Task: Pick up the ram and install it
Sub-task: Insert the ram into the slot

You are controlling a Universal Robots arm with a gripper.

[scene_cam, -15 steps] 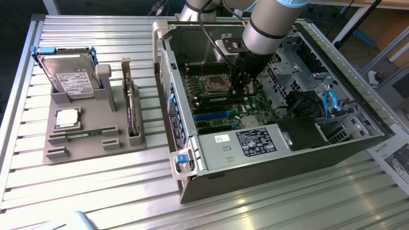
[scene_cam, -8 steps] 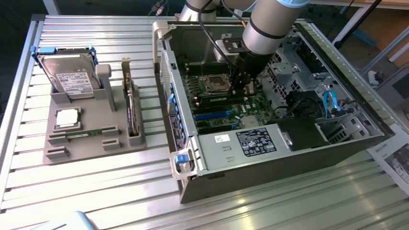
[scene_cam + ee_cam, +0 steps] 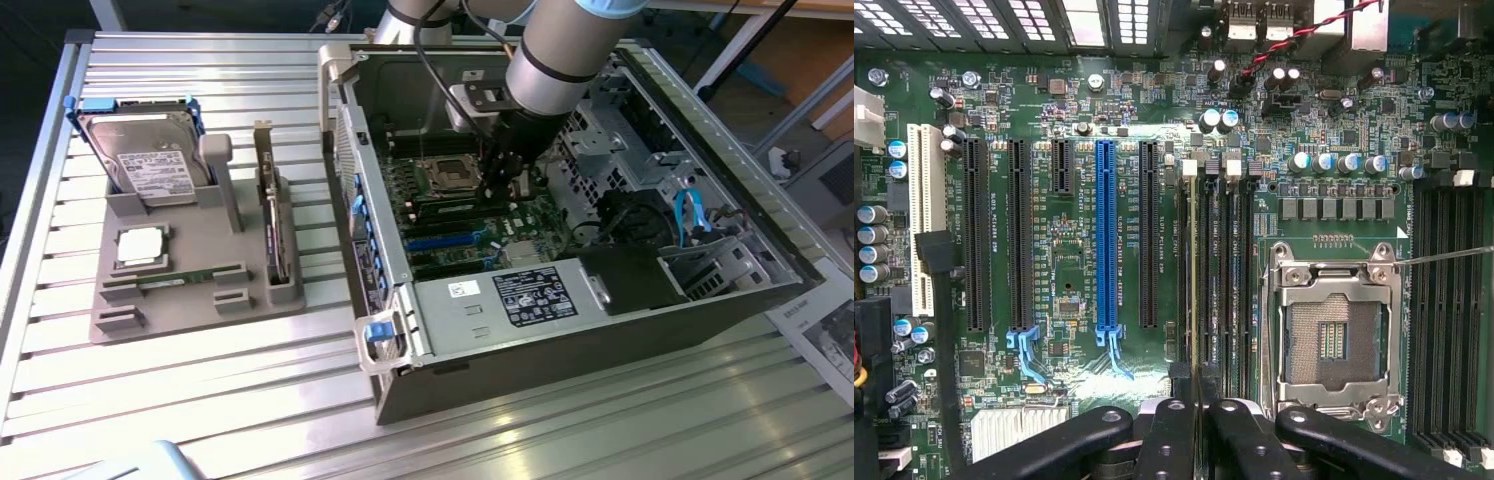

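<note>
ok, gripper is down inside the open pc case, over the motherboard just beside the cpu socket. fingers are narrow, pinched on the ram, which i see edge-on as a thin pale line running along the bank of dimm slots, between the socket and the black pcie slot. can't tell from here whether it's bottomed in its slot or sitting just above it

my read: this is the seating step. to do it well i'd keep the stick dead parallel to the slot, both ends level, and push straight down with no twist. any skew and one end hangs up on the end latches. the notch has to match the slot key, and i can't see either

room: tight sideways. neighbouring dimm slots sit just beside the stick, the socket's metal frame is near on one side, and a cluster of capacitors stands just past the far slot end. the fingers' width is what would foul first. straight up looks open, as the case side is off. in the exterior view the blue sata cable is well apart from the arm, toward that view's right
</note>
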